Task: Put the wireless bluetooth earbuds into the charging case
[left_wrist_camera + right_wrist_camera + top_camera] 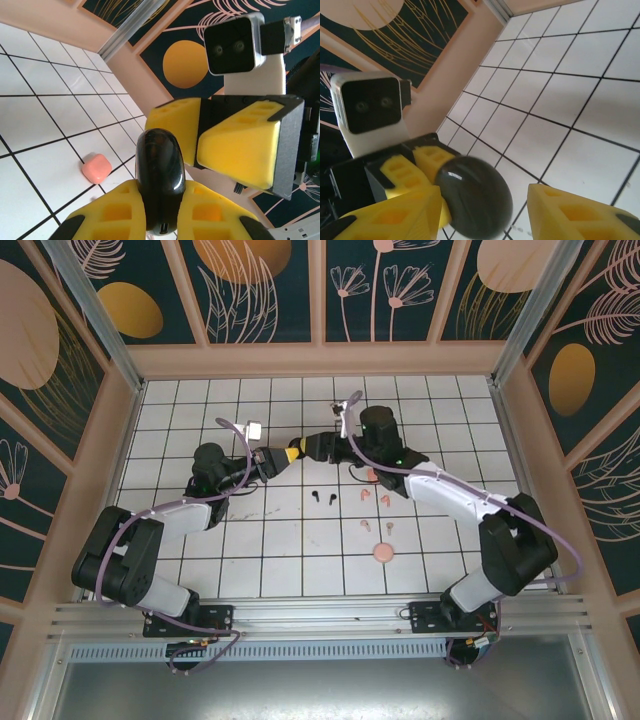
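The left end effector [160, 200] pinched a black case [160, 165] aloft. The right end effector [482, 212] stood spread either side of it, probably to open its lid. The earbuds [315, 496] lay loose on the tabletop [300, 560], needing pickup next.

White black-lined tiled table [280, 560] walled by dark panels [400, 310] painted with pale flowers.
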`<state>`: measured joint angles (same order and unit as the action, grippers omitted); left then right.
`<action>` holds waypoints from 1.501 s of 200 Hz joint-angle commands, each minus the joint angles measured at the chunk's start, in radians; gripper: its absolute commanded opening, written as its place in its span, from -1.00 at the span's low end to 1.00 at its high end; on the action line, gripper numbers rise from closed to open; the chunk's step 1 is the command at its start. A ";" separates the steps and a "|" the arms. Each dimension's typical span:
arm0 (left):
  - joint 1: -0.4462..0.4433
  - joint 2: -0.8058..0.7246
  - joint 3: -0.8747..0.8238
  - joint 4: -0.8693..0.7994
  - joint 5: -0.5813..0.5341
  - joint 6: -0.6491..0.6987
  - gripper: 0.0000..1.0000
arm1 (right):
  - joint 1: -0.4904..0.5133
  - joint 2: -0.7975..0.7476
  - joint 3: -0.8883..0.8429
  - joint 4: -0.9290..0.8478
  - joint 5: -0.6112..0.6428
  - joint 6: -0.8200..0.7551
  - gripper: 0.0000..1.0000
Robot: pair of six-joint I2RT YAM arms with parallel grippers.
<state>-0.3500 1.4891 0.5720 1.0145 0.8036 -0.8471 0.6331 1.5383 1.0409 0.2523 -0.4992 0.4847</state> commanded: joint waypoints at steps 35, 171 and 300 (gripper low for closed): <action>-0.004 -0.012 -0.001 0.053 0.011 -0.017 -1.00 | -0.005 0.070 0.021 0.000 0.020 -0.011 -0.08; -0.004 -0.052 -0.008 0.048 0.014 -0.018 -1.00 | -0.055 0.013 -0.097 0.043 -0.004 0.033 -0.15; -0.004 -0.053 0.001 0.151 0.155 -0.060 -1.00 | -0.075 -0.096 -0.161 0.241 -0.232 0.133 -0.16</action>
<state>-0.3500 1.4460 0.5610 1.1011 0.9154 -0.8883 0.5617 1.4593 0.8444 0.4423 -0.6876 0.6125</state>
